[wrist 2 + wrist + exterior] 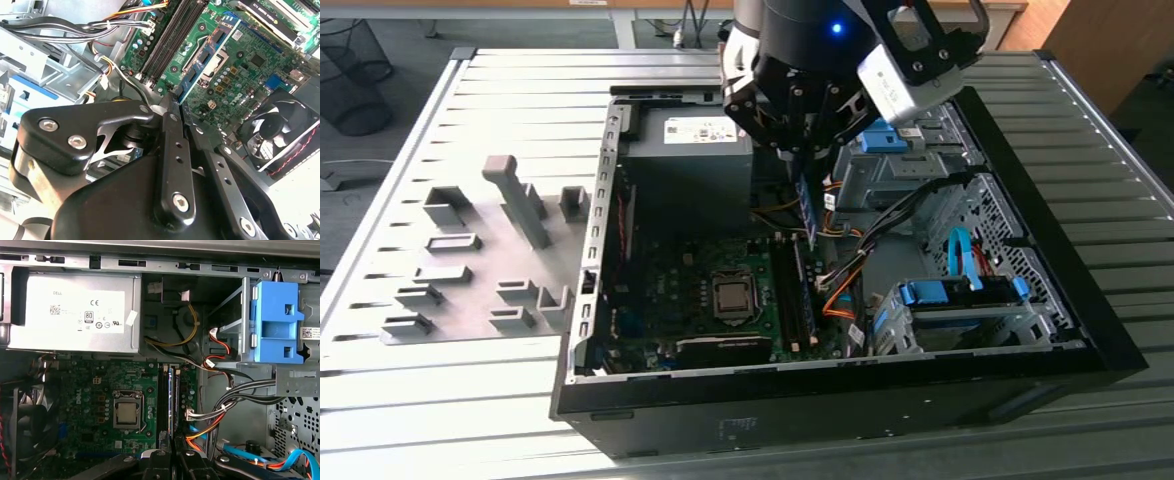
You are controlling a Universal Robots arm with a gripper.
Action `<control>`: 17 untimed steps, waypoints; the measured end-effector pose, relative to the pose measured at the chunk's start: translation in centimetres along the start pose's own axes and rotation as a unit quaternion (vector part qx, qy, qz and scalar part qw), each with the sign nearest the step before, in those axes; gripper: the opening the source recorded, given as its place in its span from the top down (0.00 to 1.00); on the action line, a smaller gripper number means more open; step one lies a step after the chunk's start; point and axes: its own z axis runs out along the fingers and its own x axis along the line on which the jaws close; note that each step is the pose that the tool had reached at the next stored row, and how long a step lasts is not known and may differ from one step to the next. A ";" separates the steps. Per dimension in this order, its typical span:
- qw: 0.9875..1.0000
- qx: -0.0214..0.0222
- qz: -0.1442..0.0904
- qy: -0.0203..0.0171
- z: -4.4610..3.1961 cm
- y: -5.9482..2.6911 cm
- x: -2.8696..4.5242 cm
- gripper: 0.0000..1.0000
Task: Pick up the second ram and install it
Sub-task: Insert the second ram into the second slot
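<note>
My gripper (pixel 798 158) hangs inside the open computer case (pixel 594 250) and is shut on the second ram (pixel 809 205), a thin blue-green stick that points down from the fingertips. The stick's lower end hovers a little above the long black memory slots (pixel 790 285) beside the processor socket (pixel 731 295). In the second wrist view the second ram (pixel 210 50) reaches out from the closed gripper (pixel 177 101) over the green motherboard (pixel 250 55). In the first wrist view the second ram (pixel 171 400) is seen edge-on, lined up along the memory slots (pixel 162 400), above the gripper (pixel 172 454).
A grey power supply (pixel 700 130) fills the case's far end. Metal drive bays with bright-blue clips (pixel 947 295) and bundles of cables (pixel 854 270) crowd the exterior view's right. A black fan (pixel 277 130) sits by the motherboard. Grey fixture blocks (pixel 467 260) stand on the table outside.
</note>
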 end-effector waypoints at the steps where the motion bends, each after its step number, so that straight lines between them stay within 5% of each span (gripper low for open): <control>1: 1.000 0.000 0.000 0.000 0.06 0.00 0.00 0.86; 17: 1.000 0.000 0.000 0.000 1.04 -0.02 0.05 0.86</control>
